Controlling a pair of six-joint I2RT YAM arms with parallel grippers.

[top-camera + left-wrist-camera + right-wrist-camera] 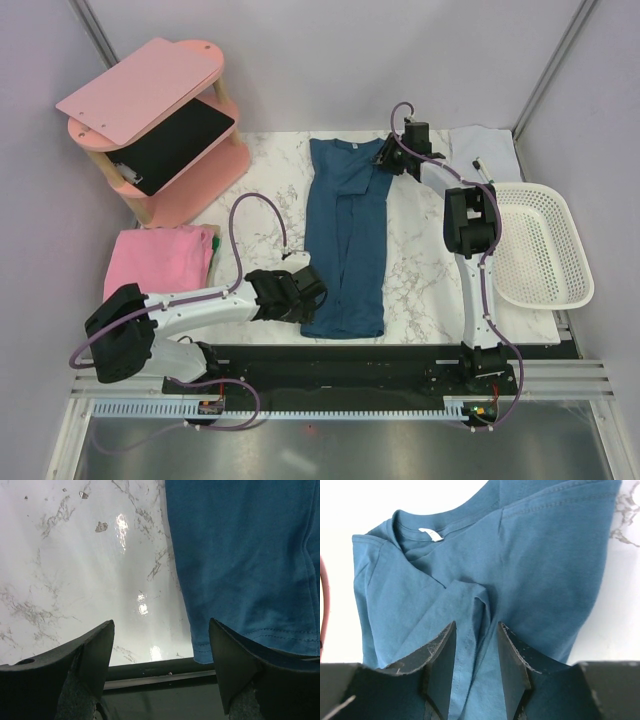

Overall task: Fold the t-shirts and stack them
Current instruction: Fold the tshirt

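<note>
The dark teal-blue t-shirt lies on the marble table, folded lengthwise into a long strip with its collar at the far end. The pink t-shirt lies folded at the left edge. My left gripper is open and empty by the shirt's near left hem corner. In the left wrist view that corner lies just inside the right fingertip. My right gripper is at the shirt's far right shoulder. In the right wrist view it is partly open and closing, astride a raised fold of teal cloth.
A rigid pink wooden shelf holding a black flat object stands at the far left. A white mesh basket sits at the right. A small white cloth with a pen lies at the far right. The table's dark front edge is just under the left gripper.
</note>
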